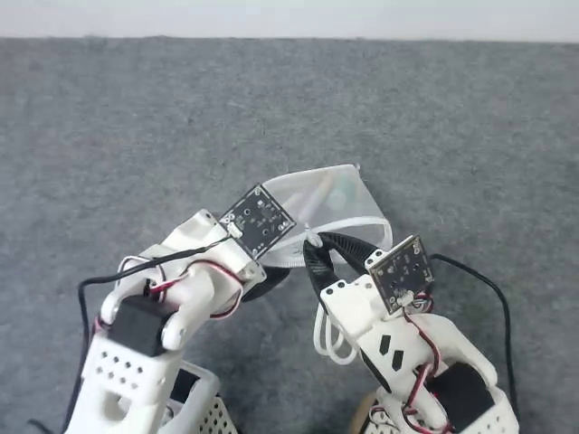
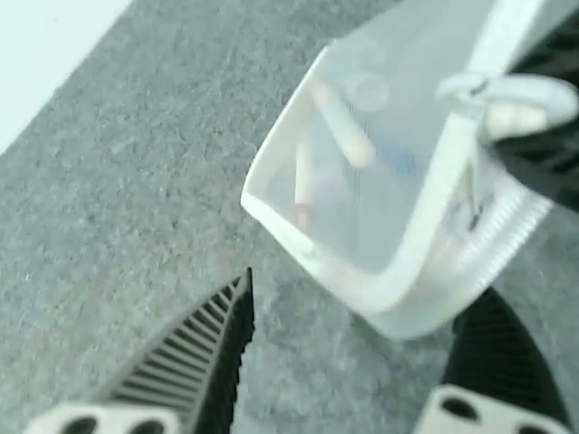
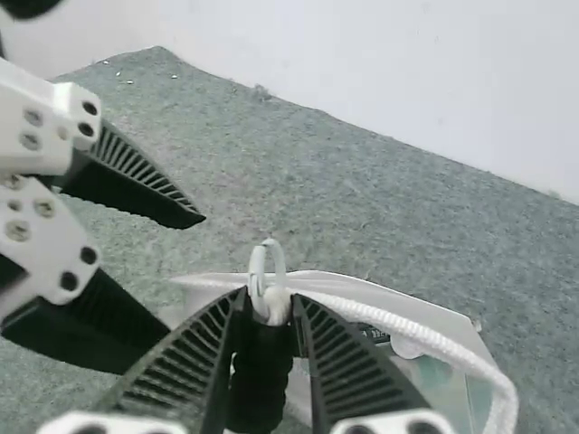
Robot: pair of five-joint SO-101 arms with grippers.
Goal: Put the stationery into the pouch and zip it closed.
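A translucent white mesh pouch hangs over the grey felt ahead of both arms, with stationery inside: pale sticks and a round piece. My right gripper is shut on the white zipper pull at the pouch's near edge. My left gripper stands open with one end of the pouch between its black fingers. The left fingers sit wide apart beside the right gripper in the right wrist view.
Grey felt covers the table around the pouch. A pale wall rises behind the felt's far edge. The two arm bases and cables stand at the near edge.
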